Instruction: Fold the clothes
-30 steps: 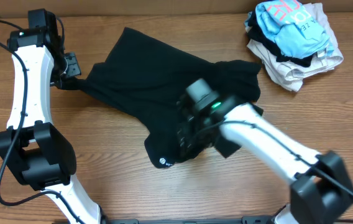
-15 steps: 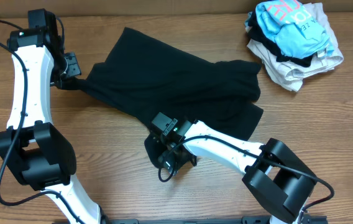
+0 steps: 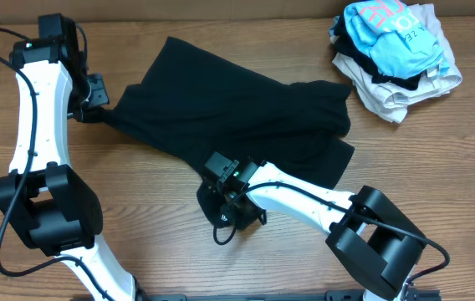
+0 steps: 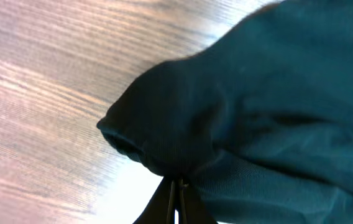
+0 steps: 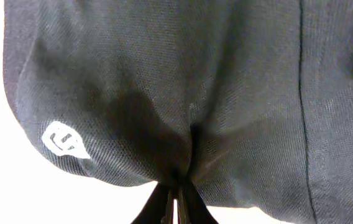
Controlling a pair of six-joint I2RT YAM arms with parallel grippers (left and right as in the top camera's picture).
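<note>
Tabletop (image 3: 162,255): wood-grain, bears everything else.
Black shirt (image 3: 229,117): lies rumpled across the middle of the tabletop, from the left hand at its far left corner down to the near edge under the right hand; right next to the garment pile.
Left arm (image 3: 35,109): white, reaches along the left side of the tabletop to the shirt's left corner.
Right arm (image 3: 304,196): white, stretches leftward low over the shirt's near edge.
Pile of folded garments (image 3: 396,71): sits at the far right corner, white and beige pieces beneath a light blue garment (image 3: 392,38) with pink letters.
Left hand (image 4: 175,193): clenched on a bunched fold of the shirt's corner.
Right hand (image 5: 176,193): pinched tight on a pleat of shirt cloth.
White label (image 5: 64,140): small, rounded, printed on the shirt just left of the right hand's pinch.
</note>
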